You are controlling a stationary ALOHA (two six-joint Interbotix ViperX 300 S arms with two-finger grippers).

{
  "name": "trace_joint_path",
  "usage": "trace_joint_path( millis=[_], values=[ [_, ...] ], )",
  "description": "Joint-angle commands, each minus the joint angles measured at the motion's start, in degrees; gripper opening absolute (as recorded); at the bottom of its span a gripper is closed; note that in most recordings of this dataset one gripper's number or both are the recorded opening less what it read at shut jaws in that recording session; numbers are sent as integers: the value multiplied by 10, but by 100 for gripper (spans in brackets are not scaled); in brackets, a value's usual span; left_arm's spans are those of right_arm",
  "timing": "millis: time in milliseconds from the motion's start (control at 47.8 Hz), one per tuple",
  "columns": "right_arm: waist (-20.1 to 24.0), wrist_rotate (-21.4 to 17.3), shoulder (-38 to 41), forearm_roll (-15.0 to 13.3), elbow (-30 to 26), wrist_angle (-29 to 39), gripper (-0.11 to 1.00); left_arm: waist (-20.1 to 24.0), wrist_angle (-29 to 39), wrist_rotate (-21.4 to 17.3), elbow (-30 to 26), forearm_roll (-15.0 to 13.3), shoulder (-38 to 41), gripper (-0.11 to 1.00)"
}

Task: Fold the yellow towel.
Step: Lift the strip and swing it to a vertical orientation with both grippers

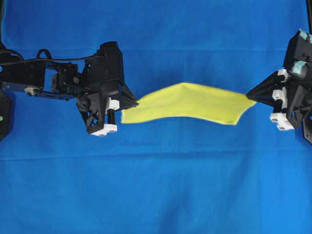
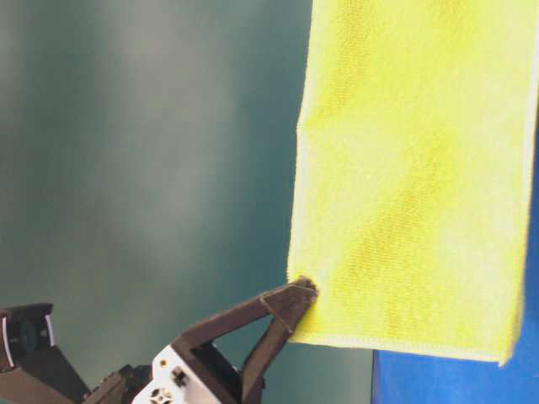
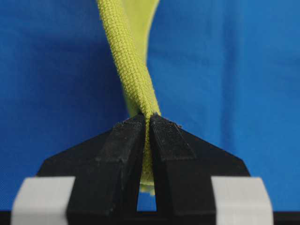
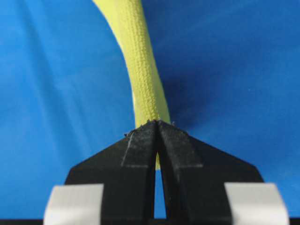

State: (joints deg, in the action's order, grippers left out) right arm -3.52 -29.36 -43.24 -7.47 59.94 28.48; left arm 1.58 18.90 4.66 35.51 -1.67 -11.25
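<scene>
Overhead exterior view gives you the relation that matters: the yellow towel (image 1: 187, 103) is strung between your two grippers, its long axis running left to right across the blue tabletop (image 1: 156, 195), with the left gripper (image 1: 135, 103) at one end and the right gripper (image 1: 250, 95) at the other. Neither arm is nearer; each already sits at its own end. Both wrist views show the fingers (image 3: 127, 140) pressed together on a bunched edge of the cloth, which leads straight away from the tips, so each pair is holding the towel and nothing else. From the table-level view the cloth hangs as a doubled sheet from the held top edge, one gripper pinching a corner, and its hemmed free edge (image 2: 404, 343) looks lifted off or barely at the tabletop; I can't tell which. The middle bows toward the far side of the tabletop in the overhead view, so the span is slack, not taut. My judgement: your next move turns on carrying that held edge crosswise to the long axis, both arms together, keeping the ends level.
</scene>
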Motion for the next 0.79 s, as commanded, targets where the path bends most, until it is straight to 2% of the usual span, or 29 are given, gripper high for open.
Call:
trace_joint_path(
  millis=[0,188,335,460,586,774],
  values=[
    [-15,-1,0,-4,-12,-5,1,-3,-6,0,-8,1,-13,3],
    [-82,-1,8,-30,-14,-19,1,-25,-39,0,-8,1,-9,3],
    [-149,1,31,-57,-25,-43,1,-51,-105,-4,-12,1,10,3],
    [-187,1,59,-84,-38,-76,1,-69,-163,-16,-26,1,35,3],
    [-210,6,91,-98,-64,-115,1,-84,-214,-36,-59,1,80,3],
    [-219,8,134,-128,-112,-133,1,-106,-229,-45,-142,1,160,3]
  ],
)
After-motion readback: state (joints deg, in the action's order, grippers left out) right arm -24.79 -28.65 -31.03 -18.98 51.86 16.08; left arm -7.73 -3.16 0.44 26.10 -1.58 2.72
